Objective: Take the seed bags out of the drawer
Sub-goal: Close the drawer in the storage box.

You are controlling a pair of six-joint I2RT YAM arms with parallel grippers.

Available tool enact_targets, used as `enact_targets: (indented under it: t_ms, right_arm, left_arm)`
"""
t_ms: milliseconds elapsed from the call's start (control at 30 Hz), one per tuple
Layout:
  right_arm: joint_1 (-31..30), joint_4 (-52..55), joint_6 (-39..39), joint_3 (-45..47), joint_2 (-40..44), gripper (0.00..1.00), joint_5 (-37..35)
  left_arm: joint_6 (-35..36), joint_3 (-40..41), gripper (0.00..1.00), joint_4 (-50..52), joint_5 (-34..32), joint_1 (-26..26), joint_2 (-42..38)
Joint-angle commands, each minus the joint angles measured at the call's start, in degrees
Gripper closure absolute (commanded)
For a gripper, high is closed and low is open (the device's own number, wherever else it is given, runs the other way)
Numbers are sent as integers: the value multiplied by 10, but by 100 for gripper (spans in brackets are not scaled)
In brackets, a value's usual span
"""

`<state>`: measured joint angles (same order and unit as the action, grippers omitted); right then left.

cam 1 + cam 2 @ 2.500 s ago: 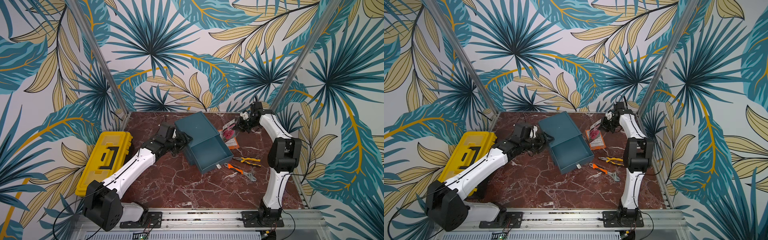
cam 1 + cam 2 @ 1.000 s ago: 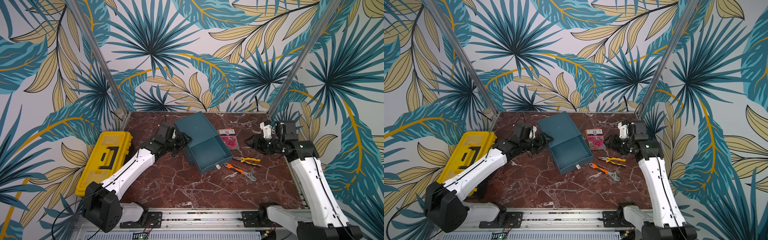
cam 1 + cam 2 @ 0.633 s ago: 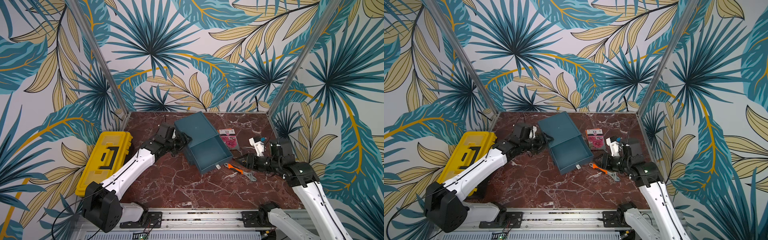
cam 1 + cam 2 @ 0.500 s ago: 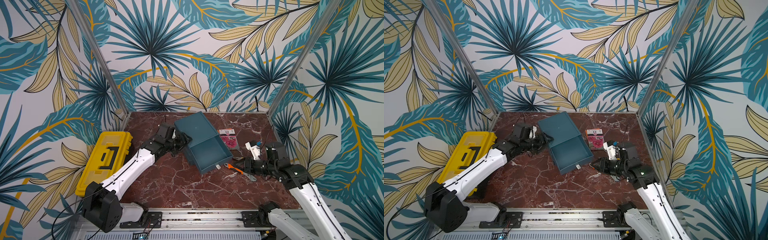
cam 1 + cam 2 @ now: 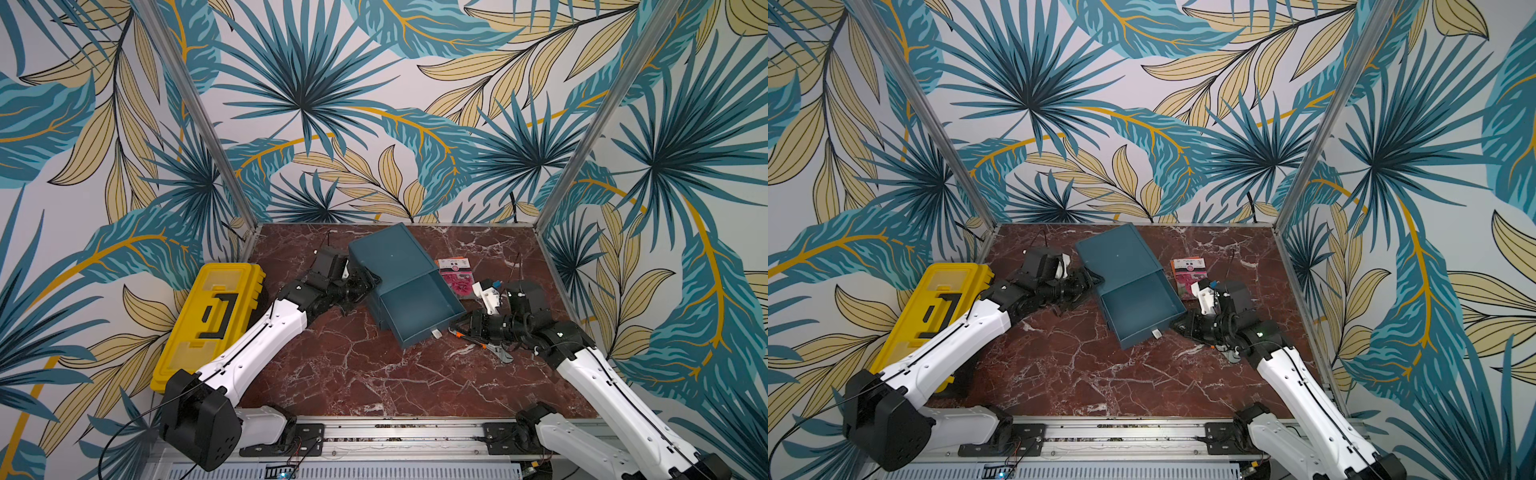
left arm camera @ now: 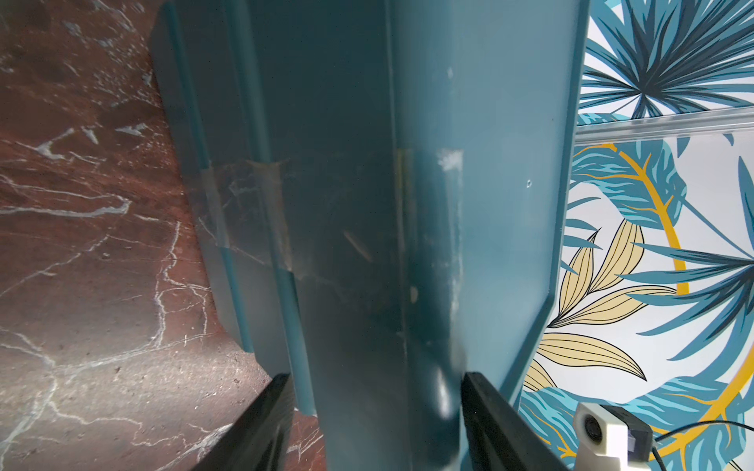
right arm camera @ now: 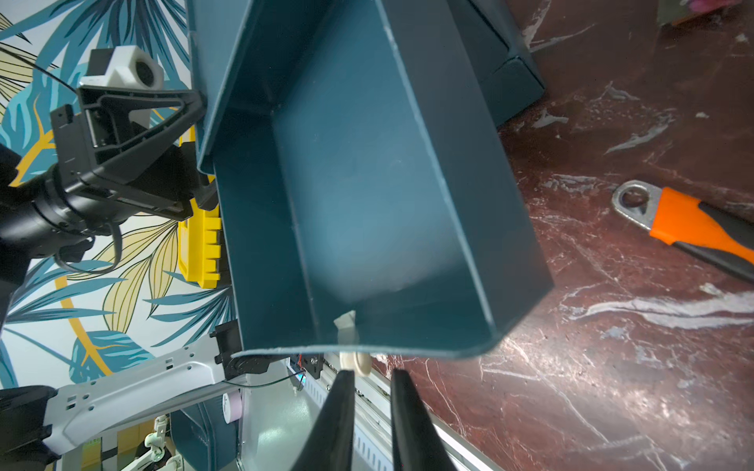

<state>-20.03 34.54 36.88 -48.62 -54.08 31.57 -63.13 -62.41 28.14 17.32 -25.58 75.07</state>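
- I see two robot arms from above on a dark red marble table [image 5: 353,374]. A teal cabinet [image 5: 386,253] stands mid-table, with its drawer [image 5: 415,307] pulled out toward the near right.
- The drawer's inside looks bare in my right wrist view, and I see no packet in it.
- The seed bags [image 5: 455,276] lie flat on the table just beside the drawer's right wall, outside it. They are stacked together, and I cannot tell how many there are. Their long sides run roughly near to far.
- My right gripper [image 5: 453,329] sits at the drawer's front. Its fingers are narrowed to a slim gap with nothing between them, the tips just short of the small pale pull [image 7: 354,361].
- From those fingers the bags lie farther back, past the drawer's right corner. This arm is much the nearer one.
- My left gripper [image 6: 375,377] is at the cabinet's left side, held part open against its casing and well apart from the bags.
- I judge the emptying done.
- An orange-handled wrench [image 7: 693,228] lies near the right arm.
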Motion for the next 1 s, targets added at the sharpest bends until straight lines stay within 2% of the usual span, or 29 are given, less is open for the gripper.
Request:
enact_targets:
  t_ms: [0, 567, 967]
  right_arm:
    - [-5, -35, 6, 2, -13, 80, -12]
    - [-14, -138, 47, -46, -114, 84, -19]
    - [-50, -215, 86, -98, -223, 89, -48]
  left_arm:
    - [0, 18, 31, 43, -12, 1, -2]
    - [2, 11, 32, 42, -8, 1, 5]
    - [5, 5, 31, 44, -5, 1, 11]
